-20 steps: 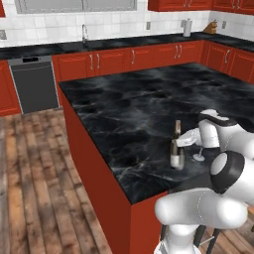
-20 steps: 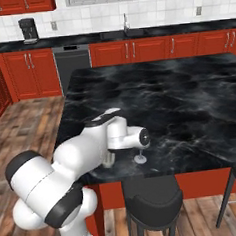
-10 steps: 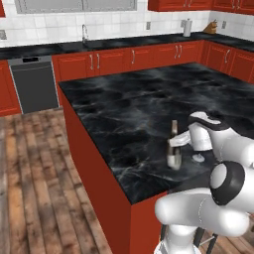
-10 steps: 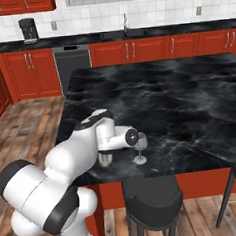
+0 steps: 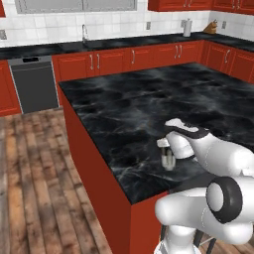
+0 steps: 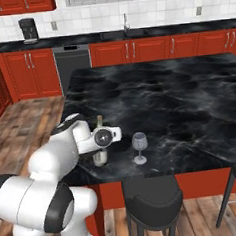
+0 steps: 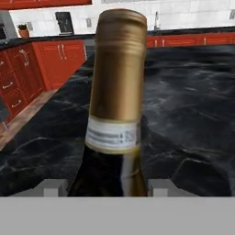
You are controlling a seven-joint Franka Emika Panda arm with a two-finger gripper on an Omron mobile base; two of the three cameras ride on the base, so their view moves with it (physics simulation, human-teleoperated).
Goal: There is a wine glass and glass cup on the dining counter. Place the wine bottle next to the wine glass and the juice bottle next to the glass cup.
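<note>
Between the pads of the tool (image 7: 104, 186), pinched at the shoulder: the wine bottle (image 7: 115, 101), kept upright, base on the surface (image 6: 189, 104) near its front edge. Just beside, wine glass (image 6: 139, 147), but the bottle is still moving away from it. Hand view gives gold foil; right base view adds glass spacing.
</note>
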